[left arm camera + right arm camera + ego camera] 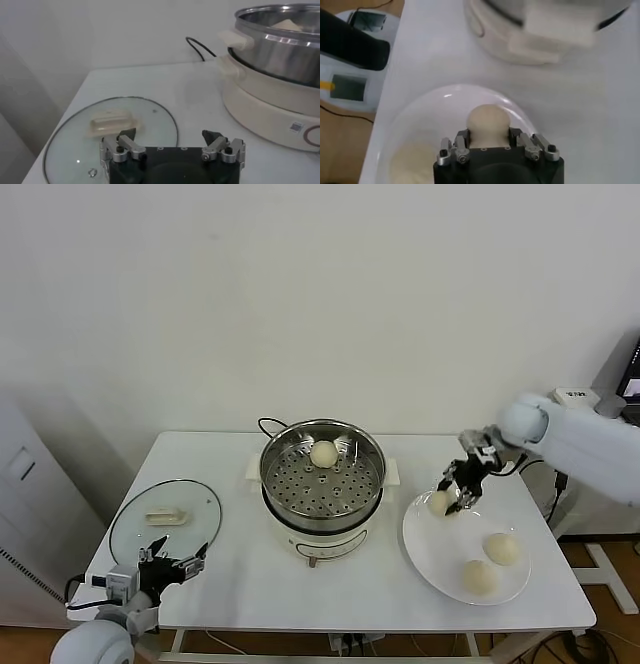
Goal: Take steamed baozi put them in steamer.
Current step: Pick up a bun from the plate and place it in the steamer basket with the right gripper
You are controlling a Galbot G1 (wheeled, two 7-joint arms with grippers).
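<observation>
One cream-white baozi (323,453) lies on the perforated tray of the shiny steamer (370,484) at the table's middle. On the white plate (425,556) to its right lie two loose baozi (501,548) (480,577), and a third baozi (439,502) (487,125) hangs above the plate with my right gripper (452,500) (487,136) shut on it, fingers pressed to both its sides. My left gripper (172,564) (172,136) waits open at the table's front left, beside the lid.
A flat glass lid (165,519) (110,135) with a cream handle lies at the left of the table. The steamer's black cord (268,424) runs behind the pot. A white device (355,75) stands on the floor past the table's right edge.
</observation>
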